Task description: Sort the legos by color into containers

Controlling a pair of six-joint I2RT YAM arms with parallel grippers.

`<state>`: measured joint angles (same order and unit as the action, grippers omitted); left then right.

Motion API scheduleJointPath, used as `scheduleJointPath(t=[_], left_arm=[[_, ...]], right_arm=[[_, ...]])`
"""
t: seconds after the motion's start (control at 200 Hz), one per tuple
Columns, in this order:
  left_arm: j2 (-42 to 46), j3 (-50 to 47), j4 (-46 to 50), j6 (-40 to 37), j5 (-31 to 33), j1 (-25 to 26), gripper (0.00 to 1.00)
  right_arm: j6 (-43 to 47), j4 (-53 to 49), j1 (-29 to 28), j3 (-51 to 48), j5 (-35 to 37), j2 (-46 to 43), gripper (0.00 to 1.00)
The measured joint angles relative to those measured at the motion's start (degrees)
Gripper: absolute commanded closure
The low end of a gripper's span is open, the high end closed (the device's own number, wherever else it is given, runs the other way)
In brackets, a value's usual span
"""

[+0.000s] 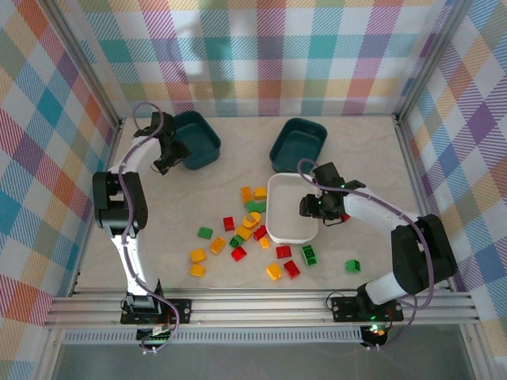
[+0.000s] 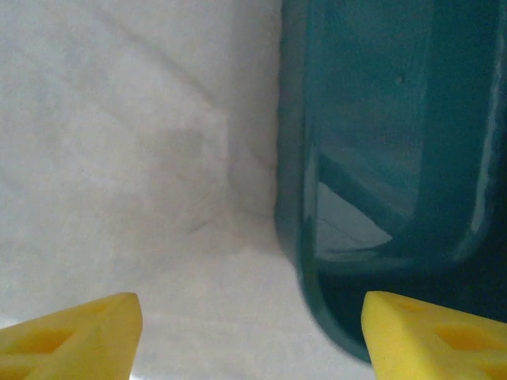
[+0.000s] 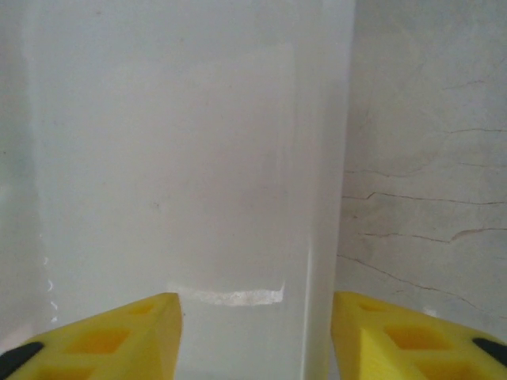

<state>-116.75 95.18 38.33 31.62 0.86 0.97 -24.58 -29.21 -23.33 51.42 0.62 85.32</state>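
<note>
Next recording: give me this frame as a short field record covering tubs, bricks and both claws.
left claw: open, astride the left wall of the left teal tub
right claw: open, astride the right wall of the white tub
other teal tub: untouched, looks empty
legos: red, green, yellow-orange, loose on the table, none seen in a tub
sorting: not begun
</note>
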Motion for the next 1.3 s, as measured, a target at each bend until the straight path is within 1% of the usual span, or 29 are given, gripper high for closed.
scheduleJointPath(t=[0.115, 0.23, 0.465, 0.6, 0.74, 0.87, 1.05, 1.17, 1.3], left_arm=[[-3.17, 3.63, 1.25, -1.14, 0.07, 0.0, 0.33], [-5.55, 5.6, 2.16, -2.23, 0.31, 0.0, 0.33], [-7.93, 6.47, 3.04, -4.26, 1.75, 0.0, 0.36], [-8.68, 7.1, 3.17, -5.09, 1.81, 0.0, 0.38], [-8.9, 7.23, 3.19, -5.84, 2.16, 0.0, 0.44], [-8.9, 7.23, 3.52, -6.25, 2.36, 0.0, 0.52], [-8.87, 7.1, 3.56, -6.45, 2.84, 0.0, 0.63], [-8.13, 5.46, 3.34, -6.75, 3.06, 0.0, 0.74], [-5.99, 2.21, 3.39, -7.04, 3.69, 0.13, 0.89]], right_arm=[[-0.31, 0.09, -0.02, 0.0, 1.27, 0.59, 0.68], [-0.04, 0.24, -0.24, -0.02, 3.08, 1.01, 0.76], [0.24, 0.61, -0.39, -0.04, 5.25, 1.01, 0.88], [0.33, 0.63, -0.44, -0.04, 5.44, 0.98, 0.93], [0.7, 0.52, -0.68, -0.09, 5.75, 0.35, 1.0], [1.05, 0.0, -0.72, -0.11, 5.88, -1.51, 1.0], [1.05, -1.55, -0.87, -0.11, 5.84, -6.43, 1.0], [1.03, -3.39, -1.53, -0.09, 5.57, -10.6, 1.0], [0.15, -5.38, -1.86, 2.36, 4.17, -13.4, 1.0]])
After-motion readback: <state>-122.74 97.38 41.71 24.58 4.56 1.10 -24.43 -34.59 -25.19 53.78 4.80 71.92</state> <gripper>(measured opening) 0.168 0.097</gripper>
